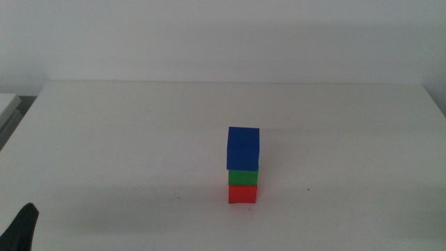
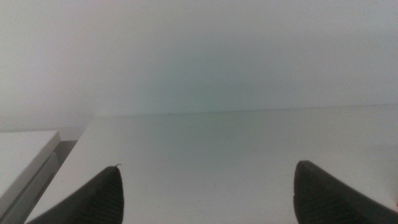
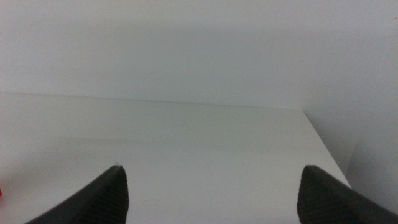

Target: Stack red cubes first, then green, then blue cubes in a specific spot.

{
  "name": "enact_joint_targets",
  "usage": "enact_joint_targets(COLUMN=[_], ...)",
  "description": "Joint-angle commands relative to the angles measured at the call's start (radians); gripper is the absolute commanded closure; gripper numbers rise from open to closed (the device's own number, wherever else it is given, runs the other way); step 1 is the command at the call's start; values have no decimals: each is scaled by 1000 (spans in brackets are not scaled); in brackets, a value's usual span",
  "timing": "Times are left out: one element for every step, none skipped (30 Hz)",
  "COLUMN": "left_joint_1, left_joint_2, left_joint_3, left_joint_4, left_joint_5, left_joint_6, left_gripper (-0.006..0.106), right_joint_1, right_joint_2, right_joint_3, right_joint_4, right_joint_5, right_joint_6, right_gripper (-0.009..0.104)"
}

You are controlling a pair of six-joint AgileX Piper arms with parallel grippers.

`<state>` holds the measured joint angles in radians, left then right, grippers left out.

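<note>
In the middle view the three cubes stand in one upright stack near the table's centre. The red cube [image 1: 242,194] is at the bottom, the green cube [image 1: 242,178] sits on it, and the blue cube [image 1: 242,147] is on top. The marked spot is hidden under the stack. My left gripper [image 2: 208,193] is open and empty; one dark jaw shows at the bottom left corner of the middle view [image 1: 21,229], far from the stack. My right gripper [image 3: 211,193] is open and empty, out of the middle view. A sliver of red [image 3: 1,193] shows at the right wrist view's edge.
The white table [image 1: 104,139] runs to a far edge against a pale wall. A tiny dark dot [image 1: 307,188] lies right of the stack. A white ledge [image 1: 7,104] sits beyond the table's left edge, also in the left wrist view [image 2: 22,155].
</note>
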<state>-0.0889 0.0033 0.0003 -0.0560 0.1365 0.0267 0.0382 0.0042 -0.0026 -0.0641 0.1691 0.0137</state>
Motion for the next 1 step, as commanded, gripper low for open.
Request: enact_joint_targets(left_joint_1=[1], left_joint_2=[-3], left_joint_3=[0], left_joint_4=[-5], left_joint_5=[-14], left_joint_6=[-1], left_gripper=[7], right_joint_1=[-8], right_joint_2=[-4], right_joint_3=[3], right_joint_4=[-3], right_joint_5=[-9], right_joint_6=[-6], right_gripper=[10])
